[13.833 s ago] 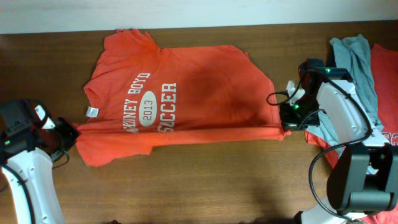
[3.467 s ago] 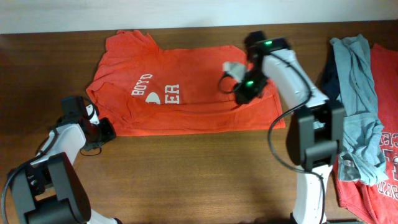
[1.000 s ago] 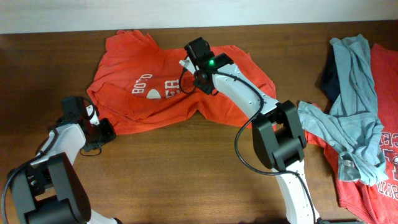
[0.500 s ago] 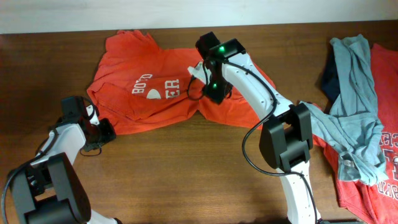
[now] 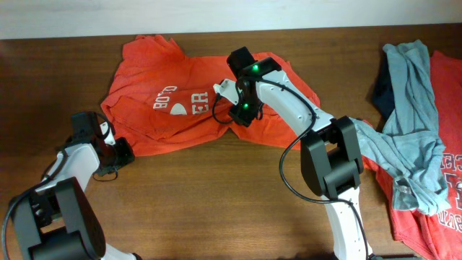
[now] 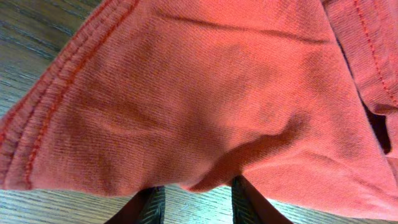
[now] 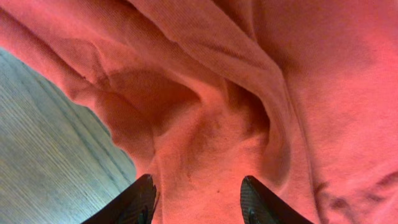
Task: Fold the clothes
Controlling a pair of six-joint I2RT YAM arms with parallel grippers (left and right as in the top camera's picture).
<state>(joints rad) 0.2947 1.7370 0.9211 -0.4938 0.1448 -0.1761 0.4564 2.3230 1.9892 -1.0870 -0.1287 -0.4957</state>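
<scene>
So the orange-red soccer shirt [image 5: 166, 79] is lying rumpled across the back-left of the worktop [image 5: 216, 209], with only part of its white print showing. The right gripper [image 7: 199, 200] sits over the shirt's middle, fingers apart, with bunched fabric under them. The left gripper [image 5: 120, 152] is at the shirt's lower-left corner, and the hem lies at its parted fingertips, so it isn't clamped. A grey-blue shirt [image 5: 411, 87], a navy one [image 5: 381, 90] and another orange-red one [image 5: 444, 79] are heaped at the right end.
</scene>
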